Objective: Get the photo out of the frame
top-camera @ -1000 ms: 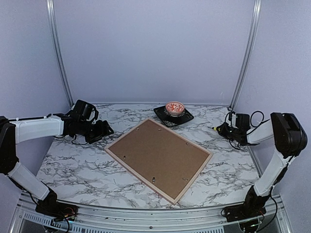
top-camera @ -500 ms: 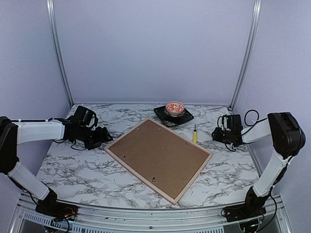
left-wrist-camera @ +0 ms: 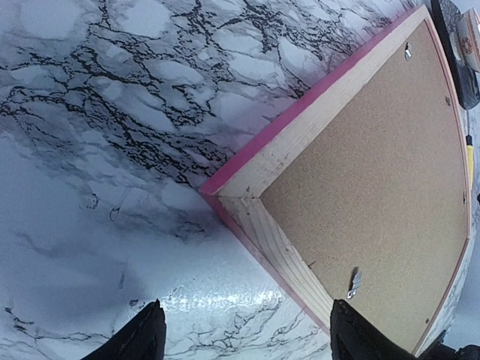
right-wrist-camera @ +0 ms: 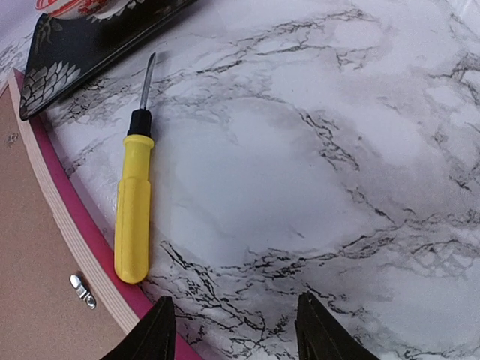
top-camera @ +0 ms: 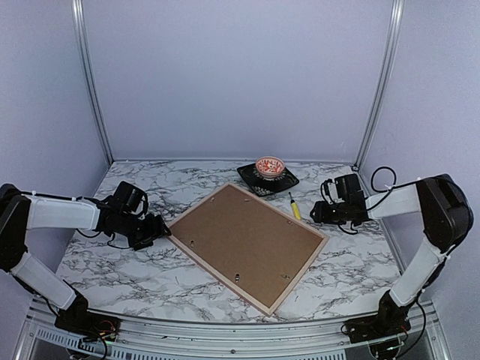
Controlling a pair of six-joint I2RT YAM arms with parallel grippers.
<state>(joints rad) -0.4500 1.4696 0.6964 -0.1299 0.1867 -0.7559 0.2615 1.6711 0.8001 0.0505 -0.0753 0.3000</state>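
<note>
The frame (top-camera: 214,270) lies face down on the marble table, pink edge showing, with the brown backing board (top-camera: 247,241) set in it. The photo is hidden under that board. My left gripper (top-camera: 159,229) is open at the frame's left corner. In the left wrist view the wooden corner (left-wrist-camera: 285,240) lies just ahead of the left gripper (left-wrist-camera: 247,341), nothing between the fingers. My right gripper (top-camera: 315,214) is open just right of the frame's far right edge. In the right wrist view the right gripper (right-wrist-camera: 238,334) hangs over bare marble, close beside the pink edge (right-wrist-camera: 67,202).
A yellow screwdriver (top-camera: 295,207) (right-wrist-camera: 133,210) lies on the marble along the frame's right edge. A black plate (top-camera: 285,182) with a red patterned bowl (top-camera: 270,166) stands behind the frame. Small metal clips (left-wrist-camera: 355,281) (right-wrist-camera: 82,291) hold the backing board.
My right gripper has opened and moved left toward the frame; the yellow screwdriver now lies on the table. My left gripper has moved nearer, to the frame's left corner.
</note>
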